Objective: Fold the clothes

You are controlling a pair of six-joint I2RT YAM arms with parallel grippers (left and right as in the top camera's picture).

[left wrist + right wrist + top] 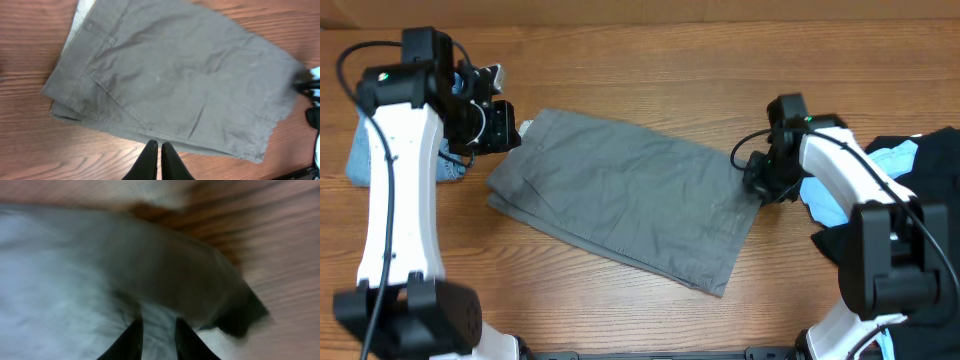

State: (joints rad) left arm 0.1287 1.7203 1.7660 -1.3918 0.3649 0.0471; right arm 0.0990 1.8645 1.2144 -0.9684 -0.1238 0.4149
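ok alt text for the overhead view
Folded grey shorts lie in the middle of a wooden table, the left gripper by their upper-left corner and the right gripper at their right edge. Denim lies far left; black and sky-blue garments far right.

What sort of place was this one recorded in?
Likely a robot lab or data-collection bench, not a home: a white left arm and right arm stand at a wood-grain table, plain grey cotton shorts lie flat on it, and light-blue denim and black garments are heaped at its sides.
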